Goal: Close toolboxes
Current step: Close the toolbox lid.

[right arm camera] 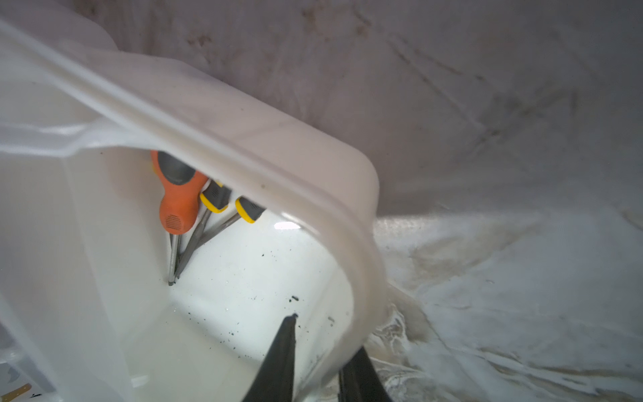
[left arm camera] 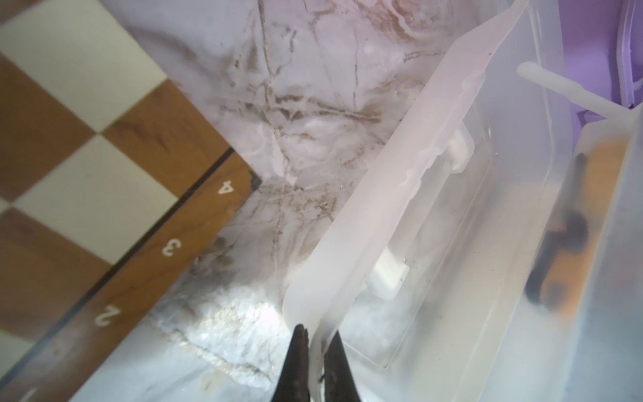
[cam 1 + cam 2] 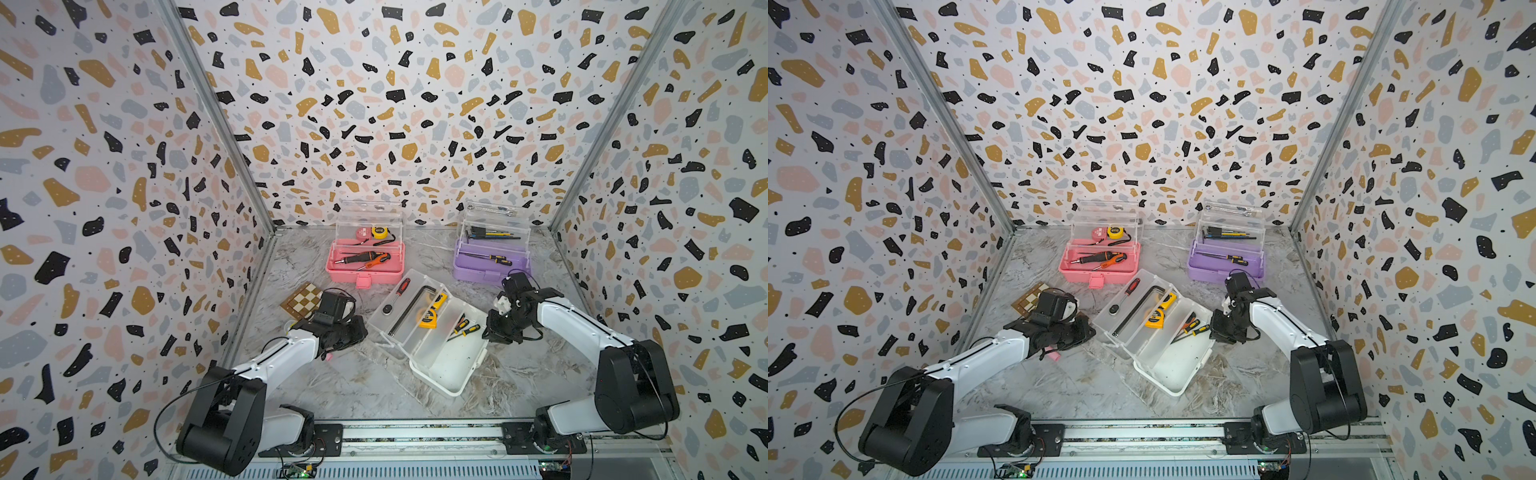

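Inspector: Grip status?
Technician: Left gripper [image 2: 318, 330] is clamping the clear lid [image 2: 382, 195] of the white toolbox [image 3: 451, 361], centre table [image 3: 353, 386]; right gripper [image 1: 325, 334] is straddling its base wall [image 1: 264, 156], clamp unconfirmed. Lid is lying left of the base, long axis running near-left to far-right.

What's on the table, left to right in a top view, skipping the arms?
chessboard → pink toolbox → white toolbox → purple toolbox
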`<state>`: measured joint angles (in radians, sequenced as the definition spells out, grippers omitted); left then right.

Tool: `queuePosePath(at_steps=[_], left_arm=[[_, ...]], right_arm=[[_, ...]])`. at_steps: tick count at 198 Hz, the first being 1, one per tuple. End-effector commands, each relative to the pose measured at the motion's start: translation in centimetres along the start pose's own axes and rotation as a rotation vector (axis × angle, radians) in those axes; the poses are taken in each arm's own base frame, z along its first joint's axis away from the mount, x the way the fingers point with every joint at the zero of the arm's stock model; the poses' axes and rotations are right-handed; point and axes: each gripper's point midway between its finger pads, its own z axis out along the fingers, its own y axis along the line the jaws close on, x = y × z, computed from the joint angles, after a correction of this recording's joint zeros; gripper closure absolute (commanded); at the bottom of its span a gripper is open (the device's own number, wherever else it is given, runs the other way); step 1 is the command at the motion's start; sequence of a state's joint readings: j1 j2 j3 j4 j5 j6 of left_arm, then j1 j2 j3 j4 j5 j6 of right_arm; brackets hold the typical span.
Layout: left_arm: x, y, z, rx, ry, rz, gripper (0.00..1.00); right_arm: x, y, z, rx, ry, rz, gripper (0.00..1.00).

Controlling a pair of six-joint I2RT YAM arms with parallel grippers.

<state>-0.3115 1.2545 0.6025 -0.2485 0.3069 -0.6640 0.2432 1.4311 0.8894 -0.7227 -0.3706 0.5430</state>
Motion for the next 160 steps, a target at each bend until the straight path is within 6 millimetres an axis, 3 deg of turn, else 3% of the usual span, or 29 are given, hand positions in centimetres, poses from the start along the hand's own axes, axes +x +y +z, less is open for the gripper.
queuePosePath(at_steps=[1, 52, 160], left_arm=[[-2.6, -1.9, -2.5, -0.008, -0.112, 0.132, 1.00], [-4.2, -5.6, -6.2, 0.036, -0.291, 0.357, 1.00], [-2.7, -12.9, -12.0, 0.092, -0.501, 0.755, 1.00]], right_arm=[[0.2, 1.1, 0.0, -0.064, 0.000, 0.006, 0.75], [-1.0, 4.0, 0.0, -0.218, -0.021, 0.024, 0.68], [-5.5, 8.9, 0.8, -0.405, -0.069, 0.012, 0.68]])
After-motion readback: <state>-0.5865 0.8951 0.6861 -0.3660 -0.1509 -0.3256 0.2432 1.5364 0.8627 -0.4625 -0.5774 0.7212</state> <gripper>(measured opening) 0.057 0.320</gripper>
